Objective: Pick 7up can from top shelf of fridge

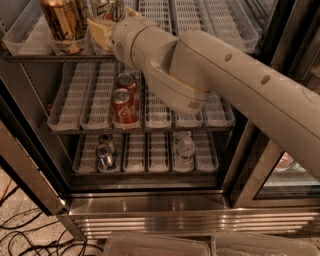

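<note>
The 7up can [107,8] stands on the top shelf [29,36] of the fridge [150,210]. Only its whitish lower body with green lettering shows, at the frame's top edge. My gripper [101,31] is at the can's base, right in front of it, at the end of the large cream arm [210,75] that reaches in from the right. The arm hides the shelf behind the can. A gold-bronze can [62,21] stands just left of the 7up can.
Two red cola cans [124,104] stand on the middle tier. The bottom tier holds silver cans [105,154] and a clear bottle [185,150]. A glass door is at the right. Cables [20,230] lie on the floor at the left, and plastic bins [155,245] sit below.
</note>
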